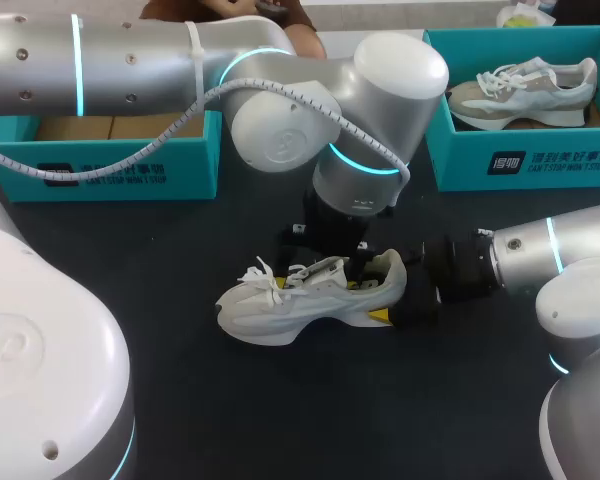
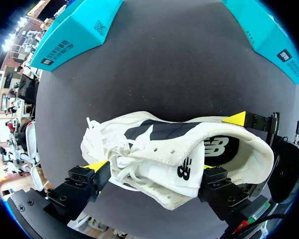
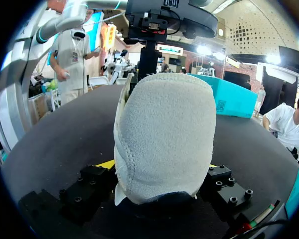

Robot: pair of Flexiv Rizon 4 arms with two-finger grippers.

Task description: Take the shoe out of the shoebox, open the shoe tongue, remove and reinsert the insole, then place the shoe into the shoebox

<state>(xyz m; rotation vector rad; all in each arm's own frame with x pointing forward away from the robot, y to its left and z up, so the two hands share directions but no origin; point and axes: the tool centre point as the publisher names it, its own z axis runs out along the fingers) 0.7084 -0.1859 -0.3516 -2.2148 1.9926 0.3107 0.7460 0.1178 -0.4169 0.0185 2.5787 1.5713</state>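
A white shoe (image 1: 310,300) stands upright on the dark table, toe to the left and heel to the right. My right gripper (image 1: 398,297) comes in from the right and is shut on the heel. In the right wrist view the grey heel (image 3: 164,134) fills the gap between its fingers (image 3: 158,165). My left gripper (image 1: 330,262) points straight down over the middle of the shoe. It is open and its yellow tips straddle the laces and collar (image 2: 152,168). The dark insole (image 2: 222,147) shows inside the shoe's opening.
A teal shoebox (image 1: 130,165) stands at the back left with only cardboard showing inside. A second teal shoebox (image 1: 525,160) at the back right holds another pale shoe (image 1: 525,92). The dark table surface (image 1: 310,410) stretches toward the front.
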